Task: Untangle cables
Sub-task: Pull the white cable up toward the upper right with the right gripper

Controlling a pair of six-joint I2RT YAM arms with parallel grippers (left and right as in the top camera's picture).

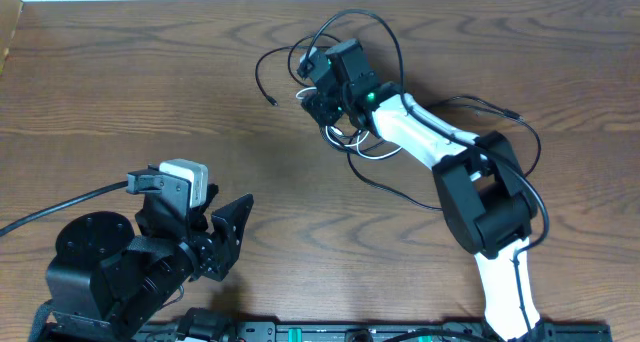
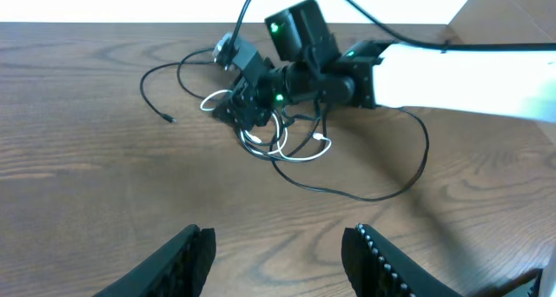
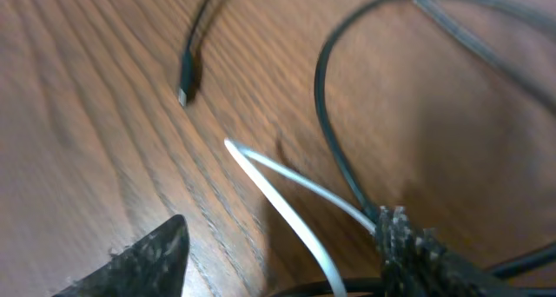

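Observation:
The cables [image 1: 345, 142] lie in a loose tangle on the wooden table at the far middle: thin black strands and one white loop. My right gripper [image 1: 322, 104] is low over the left side of the tangle. In the right wrist view its jaws [image 3: 282, 240] are open, with the white cable [image 3: 291, 212] running between them and a black strand [image 3: 332, 128] beside the right finger. A black plug end [image 3: 185, 78] lies free on the wood. My left gripper [image 1: 228, 232] is open and empty, well short of the tangle [image 2: 282, 149].
The wooden table [image 1: 120, 92] runs to a pale back edge. A black strand [image 1: 500, 112] loops out past my right arm [image 1: 430, 132]. A thicker black robot cable [image 1: 60, 207] trails left of my left arm.

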